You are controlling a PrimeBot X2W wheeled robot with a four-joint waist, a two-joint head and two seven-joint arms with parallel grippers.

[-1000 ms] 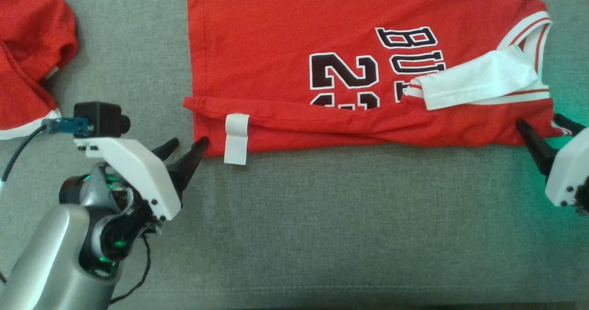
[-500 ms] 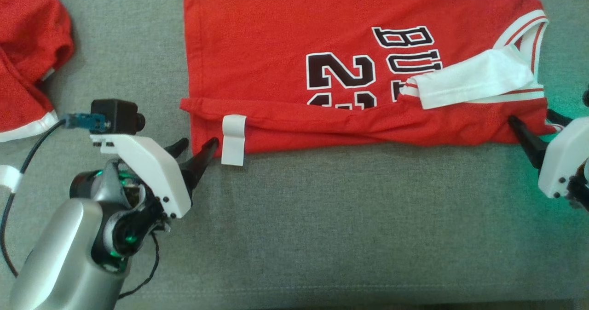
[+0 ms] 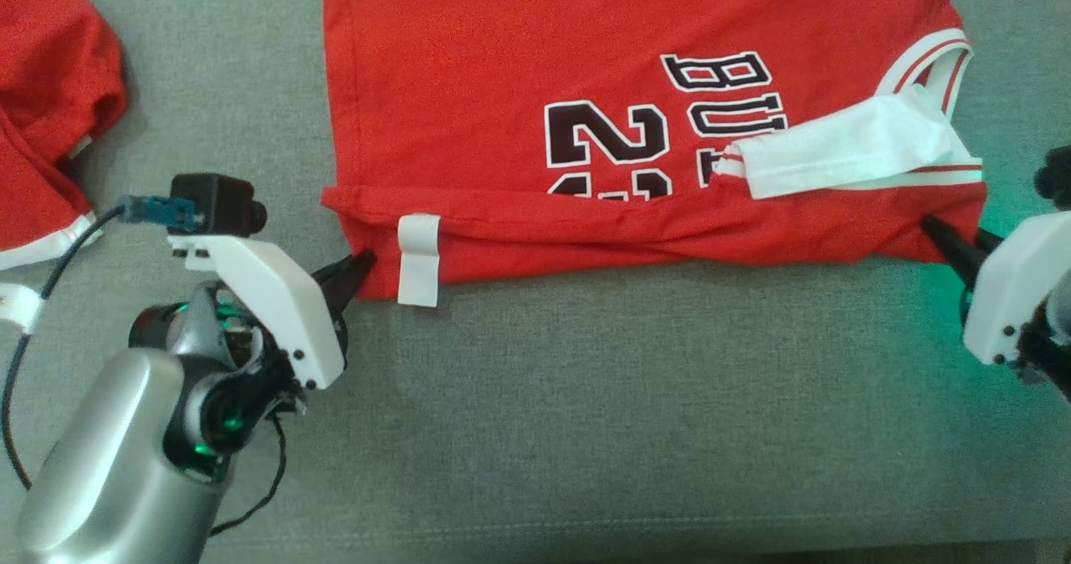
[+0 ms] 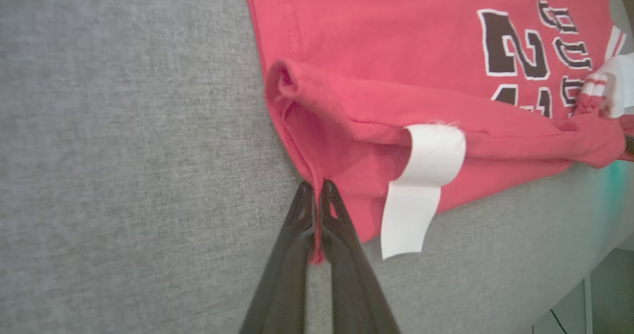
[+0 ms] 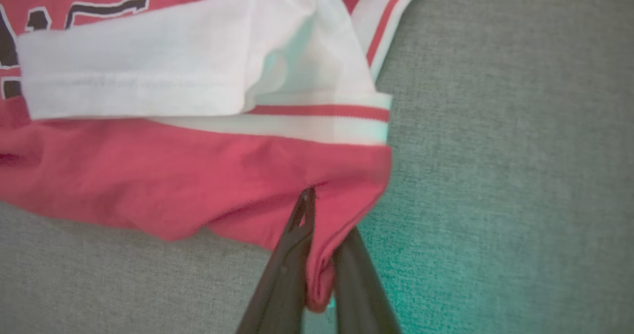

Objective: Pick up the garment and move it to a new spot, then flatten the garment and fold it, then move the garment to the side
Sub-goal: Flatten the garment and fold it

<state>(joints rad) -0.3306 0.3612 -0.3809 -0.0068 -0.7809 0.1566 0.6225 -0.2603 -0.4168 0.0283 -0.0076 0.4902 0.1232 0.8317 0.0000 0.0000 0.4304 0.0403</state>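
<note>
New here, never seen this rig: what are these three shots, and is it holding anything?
It is a two-armed robot working over a grey fabric surface. The wide shot comes from a camera on its head, looking down; the two close shots come from wrist cameras, each looking along that arm's two dark fingers. A red jersey lies flat, its near edge folded over. The left hand is shut on the jersey's hem corner, beside a white label; the right hand is shut on the corner at the sleeve end. A second red garment lies to the robot's left.
</note>
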